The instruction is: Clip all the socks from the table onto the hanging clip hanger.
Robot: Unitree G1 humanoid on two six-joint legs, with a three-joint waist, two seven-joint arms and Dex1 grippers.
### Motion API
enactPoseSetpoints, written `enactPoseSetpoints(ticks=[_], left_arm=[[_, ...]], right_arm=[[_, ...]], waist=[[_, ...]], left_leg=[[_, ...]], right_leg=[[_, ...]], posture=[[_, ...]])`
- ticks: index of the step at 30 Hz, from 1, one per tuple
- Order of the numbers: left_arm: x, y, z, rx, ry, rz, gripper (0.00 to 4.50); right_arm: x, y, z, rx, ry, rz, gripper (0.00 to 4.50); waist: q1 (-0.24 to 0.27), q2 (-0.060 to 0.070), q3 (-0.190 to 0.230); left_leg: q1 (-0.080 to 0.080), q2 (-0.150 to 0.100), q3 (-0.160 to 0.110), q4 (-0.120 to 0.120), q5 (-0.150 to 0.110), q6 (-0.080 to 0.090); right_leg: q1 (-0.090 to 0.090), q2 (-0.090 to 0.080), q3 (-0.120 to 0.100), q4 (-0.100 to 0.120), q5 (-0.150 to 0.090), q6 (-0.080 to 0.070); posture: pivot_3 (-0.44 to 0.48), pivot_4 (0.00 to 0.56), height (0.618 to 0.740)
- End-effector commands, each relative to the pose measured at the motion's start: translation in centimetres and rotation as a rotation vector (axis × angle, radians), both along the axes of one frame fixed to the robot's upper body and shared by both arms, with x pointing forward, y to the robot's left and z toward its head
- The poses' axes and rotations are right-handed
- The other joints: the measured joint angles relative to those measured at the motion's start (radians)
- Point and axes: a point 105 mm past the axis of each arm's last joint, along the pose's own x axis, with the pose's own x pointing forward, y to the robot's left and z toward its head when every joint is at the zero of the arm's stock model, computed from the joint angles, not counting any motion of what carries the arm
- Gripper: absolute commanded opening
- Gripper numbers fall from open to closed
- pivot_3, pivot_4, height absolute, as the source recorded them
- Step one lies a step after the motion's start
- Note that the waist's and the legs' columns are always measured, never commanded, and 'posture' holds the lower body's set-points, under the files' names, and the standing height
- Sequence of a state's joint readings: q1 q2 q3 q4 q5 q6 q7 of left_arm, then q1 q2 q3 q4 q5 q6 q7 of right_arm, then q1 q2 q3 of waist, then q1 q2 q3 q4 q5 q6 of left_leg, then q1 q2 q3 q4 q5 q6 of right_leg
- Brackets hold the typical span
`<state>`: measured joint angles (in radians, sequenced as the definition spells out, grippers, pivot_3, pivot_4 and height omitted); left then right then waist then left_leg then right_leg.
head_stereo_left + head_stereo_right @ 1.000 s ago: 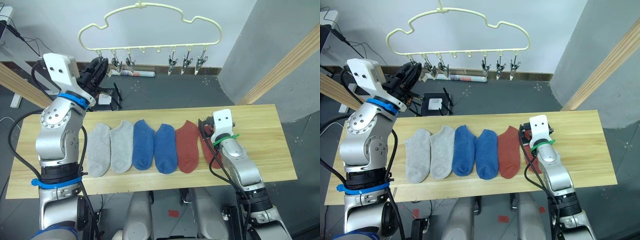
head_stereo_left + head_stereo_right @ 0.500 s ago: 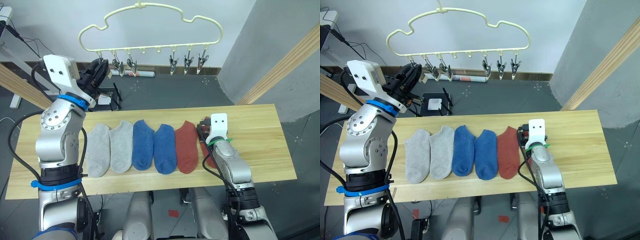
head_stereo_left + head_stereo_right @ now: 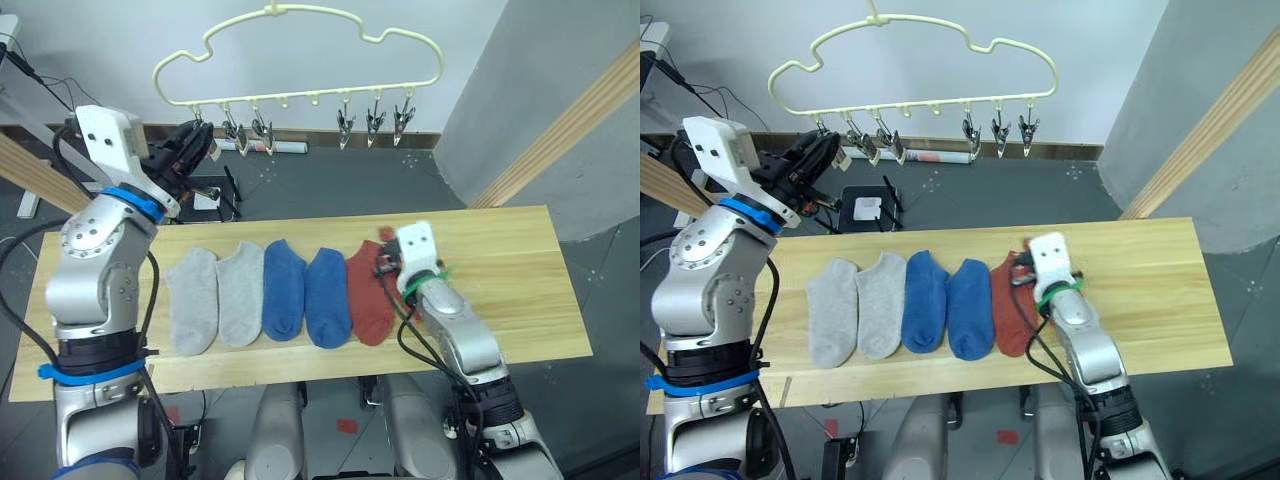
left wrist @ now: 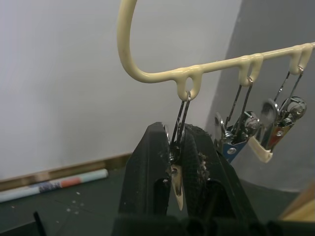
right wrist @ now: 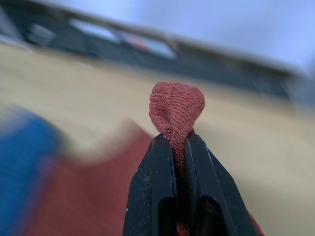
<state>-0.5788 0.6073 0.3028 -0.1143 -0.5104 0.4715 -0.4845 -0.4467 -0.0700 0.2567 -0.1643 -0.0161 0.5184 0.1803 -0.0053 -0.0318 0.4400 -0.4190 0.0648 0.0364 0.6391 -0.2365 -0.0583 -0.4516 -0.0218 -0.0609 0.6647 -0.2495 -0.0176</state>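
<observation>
On table (image 3: 520, 280): row of five flat socks, two grey (image 3: 192, 300), two blue (image 3: 284, 290), one red (image 3: 368, 295). Sixth sock, red sock (image 5: 176, 110), pinched in right gripper (image 5: 179, 142) at row's red end. Above table: clip hanger (image 3: 300, 60); left gripper (image 4: 176, 147) clamped on end clip (image 4: 176, 162) nearest grey socks.

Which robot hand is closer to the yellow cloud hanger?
Left. The left hand is up at the hanger, squeezing its end clip. The right hand is down by the table, pinching a red sock.
</observation>
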Motion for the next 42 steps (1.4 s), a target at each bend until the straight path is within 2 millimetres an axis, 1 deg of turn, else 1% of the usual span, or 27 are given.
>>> enactPoseSetpoints(ticks=[1, 4, 7, 9, 11, 14, 16, 20, 26, 29, 33, 38, 42], left_arm=[[-1.0, 0.3, 1.7, 0.006, -0.003, -0.043, 0.16], [-1.3, 0.4, 2.2, -0.004, 0.032, -0.069, 0.16], [-1.3, 0.3, 2.6, -0.032, 0.056, -0.085, 0.16], [-1.2, 0.6, 2.8, -0.073, 0.078, -0.082, 0.16], [-1.1, 0.7, 3.0, -0.096, 0.092, -0.083, 0.16], [-1.1, 0.6, 2.9, -0.138, 0.131, -0.105, 0.16], [-1.2, 0.6, 2.8, -0.134, 0.138, -0.105, 0.16], [-1.1, 0.6, 2.7, -0.182, 0.175, -0.116, 0.16], [-1.0, 0.6, 2.8, -0.198, 0.191, -0.121, 0.16], [-1.1, 0.5, 2.8, -0.204, 0.192, -0.126, 0.16], [-1.1, 0.3, 2.8, -0.228, 0.196, -0.135, 0.16], [-1.2, 0.0, 2.5, -0.247, 0.199, -0.138, 0.16], [-1.4, -0.4, 2.4, -0.265, 0.207, -0.153, 0.16]], right_arm=[[-1.8, 4.5, 3.8, 0.035, -0.153, 0.218, 0.00], [-1.8, 6.8, 5.1, 0.018, -0.217, 0.309, 0.00], [-1.1, 8.8, 5.6, 0.033, -0.227, 0.347, 0.00], [-0.7, 10.1, 5.7, 0.038, -0.220, 0.376, 0.00], [-0.5, 10.9, 5.7, 0.037, -0.224, 0.395, 0.00], [-0.3, 12.4, 5.9, 0.042, -0.238, 0.426, 0.00], [-0.3, 13.0, 6.1, 0.049, -0.247, 0.434, 0.00], [-0.5, 14.3, 7.6, 0.091, -0.293, 0.471, 0.00], [-0.8, 15.5, 8.9, 0.148, -0.321, 0.509, 0.00], [-1.2, 16.1, 9.3, 0.172, -0.331, 0.547, 0.00], [-1.5, 16.7, 9.4, 0.212, -0.303, 0.580, 0.00], [-2.3, 18.0, 9.9, 0.216, -0.306, 0.639, 0.00], [-2.5, 18.2, 10.1, 0.220, -0.320, 0.644, 0.00]], waist=[[0.002, 0.000, 0.000], [0.004, 0.000, 0.000], [0.007, 0.000, 0.000], [0.008, 0.000, 0.000], [0.010, 0.000, 0.000], [0.012, 0.000, 0.000], [0.013, 0.000, 0.000], [0.013, 0.000, 0.000], [0.013, 0.000, 0.000], [0.013, 0.000, 0.000], [0.013, 0.000, 0.000], [0.013, 0.000, 0.000], [0.014, 0.000, 0.000]], left_leg=[[0.000, 0.000, -0.001, 0.000, 0.000, 0.000], [-0.001, 0.000, -0.001, -0.001, 0.001, -0.001], [-0.001, 0.001, -0.002, -0.002, 0.001, -0.001], [-0.001, 0.001, -0.002, -0.001, 0.001, -0.001], [-0.003, 0.001, -0.003, 0.000, 0.001, -0.001], [-0.003, 0.001, -0.003, 0.001, 0.001, -0.001], [-0.003, 0.001, -0.003, 0.001, 0.001, -0.001], [-0.003, 0.001, -0.004, 0.002, 0.001, -0.002], [-0.003, 0.001, -0.004, 0.002, 0.001, -0.002], [-0.004, 0.001, -0.004, 0.003, 0.001, -0.002], [-0.004, 0.001, -0.004, 0.003, 0.001, -0.002], [-0.004, 0.001, -0.004, 0.004, 0.001, -0.002], [-0.004, 0.001, -0.005, 0.005, 0.001, -0.002]], right_leg=[[0.000, 0.001, -0.001, 0.000, 0.000, 0.000], [-0.001, 0.001, -0.002, 0.000, 0.000, 0.000], [-0.001, -0.001, -0.002, 0.000, 0.000, 0.000], [0.000, -0.001, -0.003, 0.000, 0.000, 0.000], [-0.001, -0.001, -0.004, 0.000, 0.000, 0.000], [-0.001, -0.001, -0.005, 0.000, 0.000, 0.000], [0.000, -0.002, -0.005, 0.001, 0.000, 0.000], [0.000, -0.002, -0.005, 0.001, 0.000, -0.001], [0.000, -0.002, -0.005, 0.002, 0.001, -0.001], [0.000, -0.002, -0.006, 0.002, 0.003, -0.005], [0.000, -0.002, -0.006, 0.002, 0.003, -0.006], [0.000, -0.002, -0.006, 0.003, 0.004, -0.006], [0.000, -0.003, -0.006, 0.006, 0.004, -0.006]], posture=[[0.030, 0.478, 0.740], [0.031, 0.477, 0.740], [0.045, 0.472, 0.740], [0.046, 0.469, 0.740], [0.047, 0.465, 0.740], [0.045, 0.465, 0.740], [0.042, 0.462, 0.740], [0.036, 0.459, 0.740], [0.041, 0.452, 0.740], [0.042, 0.451, 0.740], [0.044, 0.448, 0.740], [0.045, 0.446, 0.740], [0.050, 0.445, 0.740]])
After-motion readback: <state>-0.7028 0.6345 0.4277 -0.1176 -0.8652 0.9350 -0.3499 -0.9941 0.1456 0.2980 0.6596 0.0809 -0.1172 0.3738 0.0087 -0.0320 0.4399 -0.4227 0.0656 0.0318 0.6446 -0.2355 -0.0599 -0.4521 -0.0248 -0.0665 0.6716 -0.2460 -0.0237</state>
